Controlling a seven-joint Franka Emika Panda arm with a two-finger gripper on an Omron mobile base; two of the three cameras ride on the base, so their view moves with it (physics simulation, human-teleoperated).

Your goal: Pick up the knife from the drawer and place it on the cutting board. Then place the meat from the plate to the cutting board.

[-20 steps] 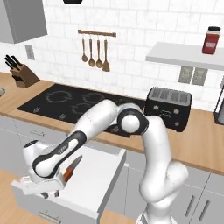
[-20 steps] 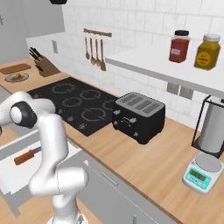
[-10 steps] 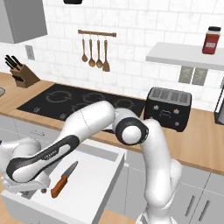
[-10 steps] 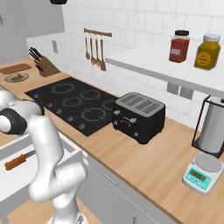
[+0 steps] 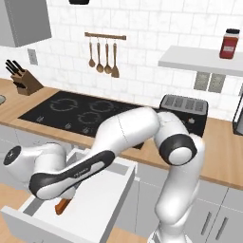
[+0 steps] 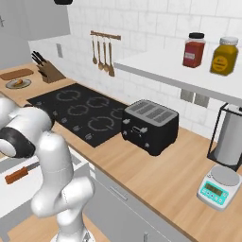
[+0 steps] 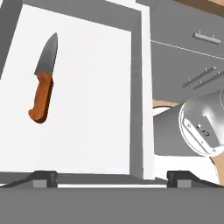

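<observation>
Fingers sit wide apart with nothing between them, gripper above the open drawer, so I'd guess it's lining up a grab. The knife lies flat on the drawer floor, off to the left of the gripper's line in the hand view. Arm rises in front of the counter and reaches over the drawer. Way back, board and plate with the meat wait beside the knife block.
</observation>
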